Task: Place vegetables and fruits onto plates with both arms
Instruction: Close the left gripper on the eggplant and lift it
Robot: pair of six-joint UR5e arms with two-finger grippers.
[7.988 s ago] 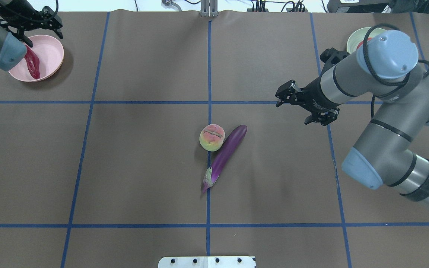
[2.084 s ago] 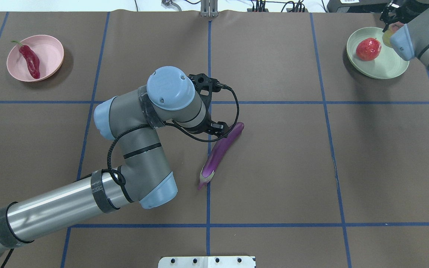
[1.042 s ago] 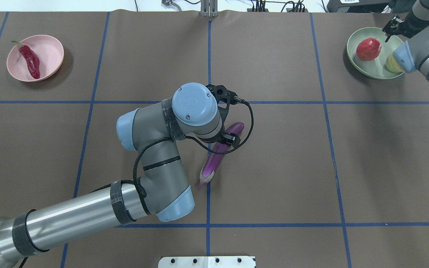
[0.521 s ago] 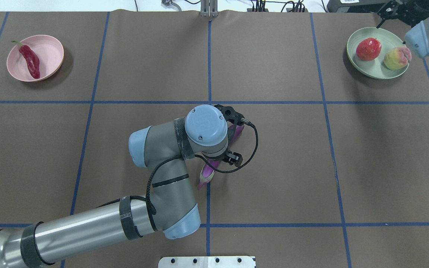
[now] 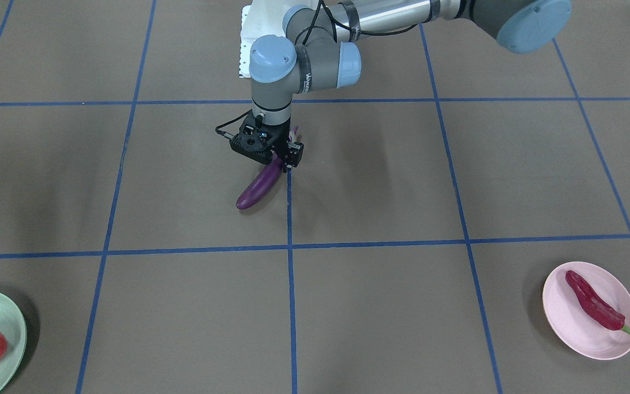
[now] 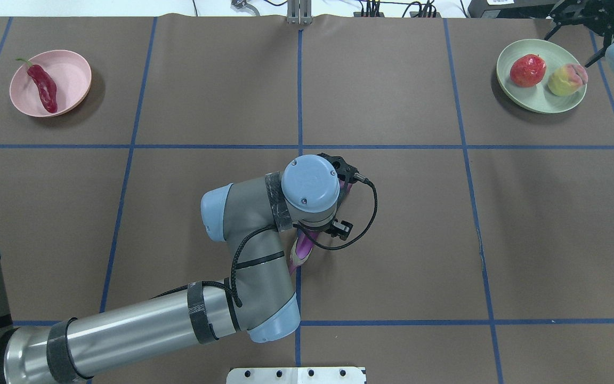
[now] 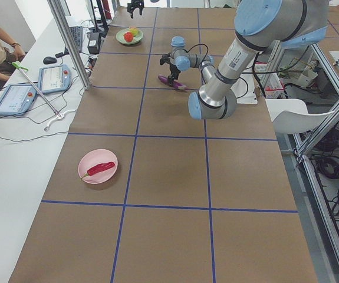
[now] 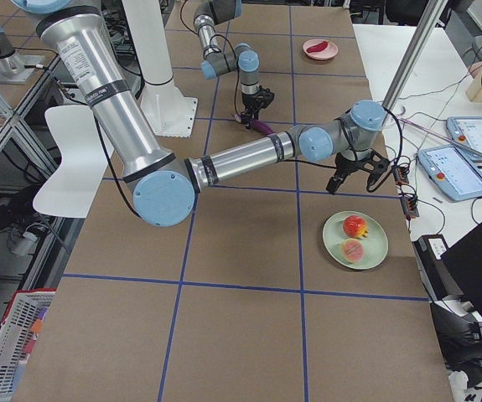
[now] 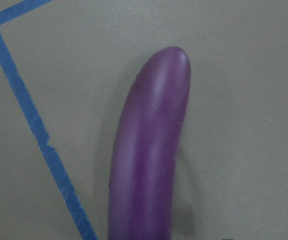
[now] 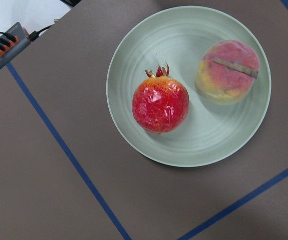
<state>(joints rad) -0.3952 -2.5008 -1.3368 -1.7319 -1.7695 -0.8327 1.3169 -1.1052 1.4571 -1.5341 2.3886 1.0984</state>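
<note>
The purple eggplant (image 5: 257,189) lies on the brown table mat near the centre, and its rounded end fills the left wrist view (image 9: 149,160). My left gripper (image 5: 281,163) is low over its cap half, open, with a finger on each side. The overhead view shows the cap end (image 6: 303,250) and a bit of the rounded end past my wrist. The red chili (image 6: 43,88) lies in the pink plate (image 6: 72,69) at the far left. The pomegranate (image 6: 527,70) and the peach (image 6: 566,80) sit in the mint green plate (image 6: 539,98) at the far right. My right gripper (image 6: 573,40) is open and empty above that plate's far edge.
The white pedestal base (image 6: 296,375) stands at the near table edge. Cables and a hub (image 10: 8,42) lie past the far edge by the green plate. An operator's desk with tablets (image 7: 16,97) runs along the far side.
My left arm has come in over the eggplant, slid toward its cap end and lowered. My right gripper has let go of the peach on the green plate and pulled back above it.
</note>
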